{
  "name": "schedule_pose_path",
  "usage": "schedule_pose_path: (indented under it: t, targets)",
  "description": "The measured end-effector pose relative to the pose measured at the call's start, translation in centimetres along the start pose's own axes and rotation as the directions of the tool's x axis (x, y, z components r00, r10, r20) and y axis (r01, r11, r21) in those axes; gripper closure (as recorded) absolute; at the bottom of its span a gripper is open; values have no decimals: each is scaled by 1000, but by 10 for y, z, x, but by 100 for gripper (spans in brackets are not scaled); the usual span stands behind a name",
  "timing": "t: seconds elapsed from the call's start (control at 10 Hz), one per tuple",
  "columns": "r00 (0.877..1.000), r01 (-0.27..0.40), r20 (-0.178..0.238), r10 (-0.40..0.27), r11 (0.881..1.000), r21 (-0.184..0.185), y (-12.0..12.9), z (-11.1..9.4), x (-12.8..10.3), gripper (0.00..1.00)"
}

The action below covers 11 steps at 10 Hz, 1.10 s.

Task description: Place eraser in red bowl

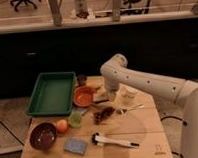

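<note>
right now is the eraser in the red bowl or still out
Out. The eraser is in the air just right of the red bowl, whose inside shows only orange. The gripper holds the eraser.

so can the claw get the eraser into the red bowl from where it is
Probably yes. The claw hangs just right of the red bowl, with the eraser held in its fingers. Nothing stands between them; the green cup and green tray sit off that path.
</note>
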Motion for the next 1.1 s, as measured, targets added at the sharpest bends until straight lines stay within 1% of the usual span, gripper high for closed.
schedule_pose_path:
  t: [0.3,0.6,0.7,1.0,1.1]
  targets:
    - [998,57,33,-57,998,10,-12,-4,-16,96]
    - [989,134,63,-135,991,7,-29,-3,-44,96]
    - [986,155,70,-155,988,6,-35,-1,-51,96]
    - [969,224,105,-223,975,4,-54,6,-81,96]
    - [964,245,112,-243,970,0,-59,9,-86,96]
